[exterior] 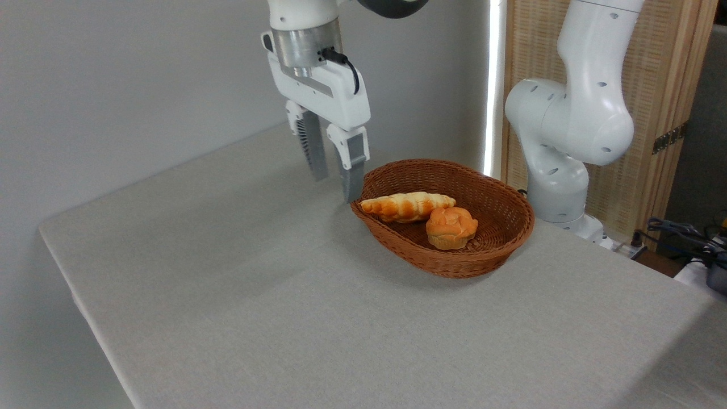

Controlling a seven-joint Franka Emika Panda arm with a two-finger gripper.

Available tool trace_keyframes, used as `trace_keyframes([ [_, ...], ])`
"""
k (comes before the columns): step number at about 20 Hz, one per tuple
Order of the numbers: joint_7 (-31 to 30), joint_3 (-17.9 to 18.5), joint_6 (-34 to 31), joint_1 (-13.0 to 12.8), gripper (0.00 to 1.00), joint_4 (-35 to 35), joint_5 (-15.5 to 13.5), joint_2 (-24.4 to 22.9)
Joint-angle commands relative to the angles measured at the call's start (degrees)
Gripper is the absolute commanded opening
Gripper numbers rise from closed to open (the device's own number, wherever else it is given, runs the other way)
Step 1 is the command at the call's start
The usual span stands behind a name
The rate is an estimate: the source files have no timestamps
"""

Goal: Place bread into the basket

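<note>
Tool hangs just left of the basket, fingers fully spread, gripping nothing, tips above the desk. The bread lies inside the basket beside a round bun.

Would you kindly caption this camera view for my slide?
Braided bread and bun in wicker basket; gripper empty.

Table: grey cloth-covered top. Directly on it: oval wicker basket at right rear; white robot arm base just behind basket
</note>
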Motion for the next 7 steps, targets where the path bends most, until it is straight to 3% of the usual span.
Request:
trace_keyframes([
  [1,0.99,3.02,0.21,-0.14,1.0,10.03,-2.45,7.35],
  [3,0.81,3.73,0.21,-0.14,1.0,12.68,-3.08,10.52],
  [7,1.07,5.22,1.44,0.04,1.0,13.05,-3.6,11.24],
])
